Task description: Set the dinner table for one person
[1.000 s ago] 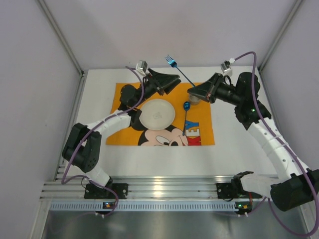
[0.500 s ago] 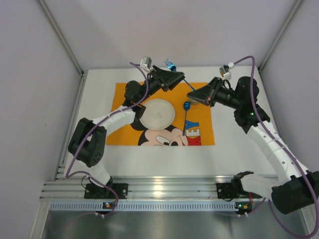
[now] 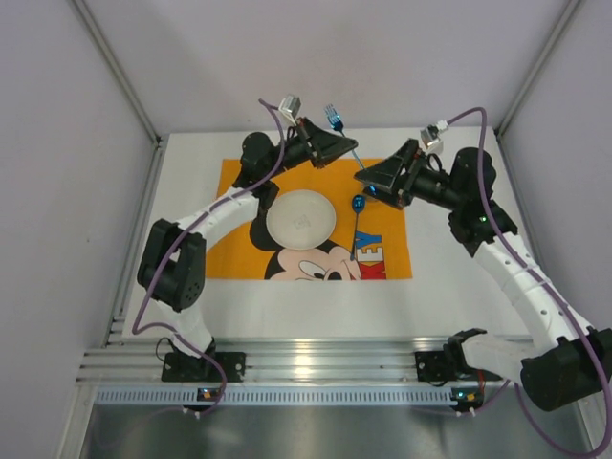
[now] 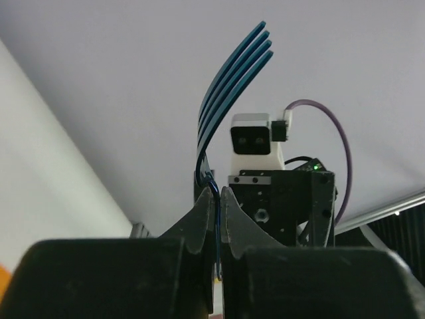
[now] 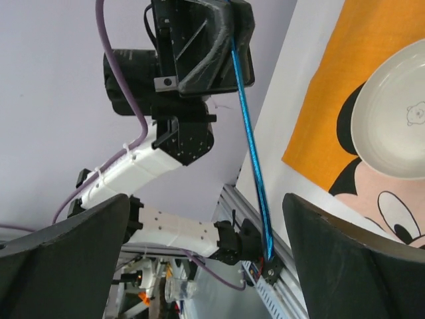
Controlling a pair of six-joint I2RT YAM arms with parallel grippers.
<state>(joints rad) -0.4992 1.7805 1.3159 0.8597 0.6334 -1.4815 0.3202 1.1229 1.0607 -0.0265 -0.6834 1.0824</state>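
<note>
A blue fork (image 3: pixel 335 120) hangs in the air over the back of the dinner table (image 3: pixel 449 296), tines up. My left gripper (image 3: pixel 346 146) is shut on its handle; in the left wrist view the fork (image 4: pixel 232 80) rises from between the closed jaws of that gripper (image 4: pixel 217 199). My right gripper (image 3: pixel 368 182) is open at the handle's lower end. In the right wrist view the fork's handle (image 5: pixel 251 146) runs down between the wide-apart fingers (image 5: pixel 358 266) without touching them. A white plate (image 3: pixel 301 219) and a blue spoon (image 3: pixel 357 218) lie on the orange mat (image 3: pixel 239 258).
The mat covers the table's middle and back. The plate (image 5: pixel 392 113) and mat (image 5: pixel 332 100) show to the right in the right wrist view. Grey walls close the back and both sides. An aluminium rail (image 3: pixel 306 363) with both arm bases runs along the near edge.
My left gripper came in from the left and shut on the fork's handle. My right gripper, which held the fork, has opened and let go of it.
</note>
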